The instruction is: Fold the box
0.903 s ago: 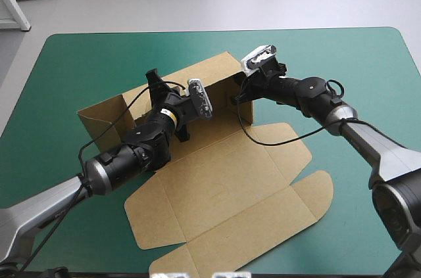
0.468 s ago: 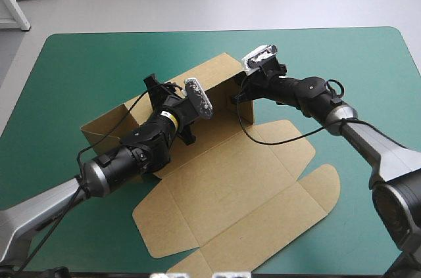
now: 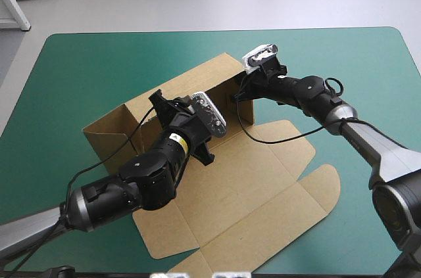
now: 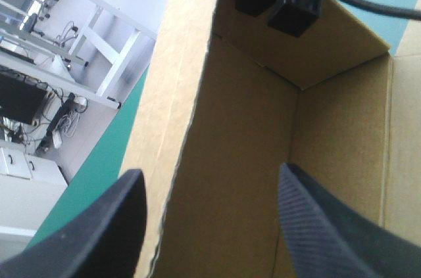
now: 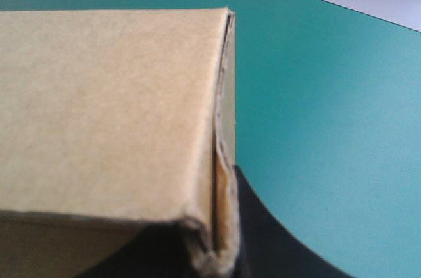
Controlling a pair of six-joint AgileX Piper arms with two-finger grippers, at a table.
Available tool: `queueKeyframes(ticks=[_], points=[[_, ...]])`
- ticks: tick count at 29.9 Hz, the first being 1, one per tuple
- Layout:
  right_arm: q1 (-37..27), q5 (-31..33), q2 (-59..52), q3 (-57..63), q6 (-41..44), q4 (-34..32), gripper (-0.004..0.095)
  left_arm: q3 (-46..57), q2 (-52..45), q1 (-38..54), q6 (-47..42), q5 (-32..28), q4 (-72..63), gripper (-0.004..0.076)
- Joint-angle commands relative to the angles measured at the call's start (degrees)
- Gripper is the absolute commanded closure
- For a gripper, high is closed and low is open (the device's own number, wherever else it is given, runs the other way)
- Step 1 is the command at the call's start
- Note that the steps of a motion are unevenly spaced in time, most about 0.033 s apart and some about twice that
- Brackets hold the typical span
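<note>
Box [image 3: 200,75] rear-wall top edge straddled by L gripper [image 4: 209,179], spread wide; R gripper [image 5: 220,255] clamped on end-wall corner.

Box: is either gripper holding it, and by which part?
The right gripper is shut on the box at its raised far right corner. The left gripper is open astride the far wall, gripping nothing.

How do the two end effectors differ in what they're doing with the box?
The left end effector is open; the right end effector is shut on the box. The left straddles the raised wall's top edge; the right pinches its corner. Both work on that wall.
</note>
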Motion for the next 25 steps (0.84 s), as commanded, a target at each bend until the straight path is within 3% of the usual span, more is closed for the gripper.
queueKeyframes(ticks=[1,5,6,9,16,20,25], points=[[0.3,2.1,-2.3,-2.2,9.2,-8.0,0.0907,-4.0,-2.9,-2.9,-3.1,7.7,0.0,0.0395],[0.3,3.9,-2.4,-4.9,23.5,-21.6,0.0907,-9.5,-3.1,-3.1,2.8,11.3,-10.5,0.0707],[0.3,5.3,-2.4,-5.7,27.0,-24.5,0.0907,-11.0,-3.1,-3.1,4.4,11.5,-12.9,0.0727],[0.3,9.4,-2.5,-7.9,35.6,-30.7,0.0907,-15.8,-3.1,-3.1,6.5,12.2,-18.8,0.0732],[-0.2,15.6,-4.1,-11.4,51.9,-43.5,0.0907,-26.6,-3.1,-0.7,8.3,20.0,-20.7,0.0732],[-1.6,23.4,-4.6,-15.5,56.3,-46.2,0.0907,-30.8,-3.1,5.8,12.6,20.7,-24.5,0.0732],[-2.2,33.4,-4.7,-21.4,61.0,-49.5,0.0907,-33.6,-3.1,19.5,18.0,16.9,-30.9,0.0732]])
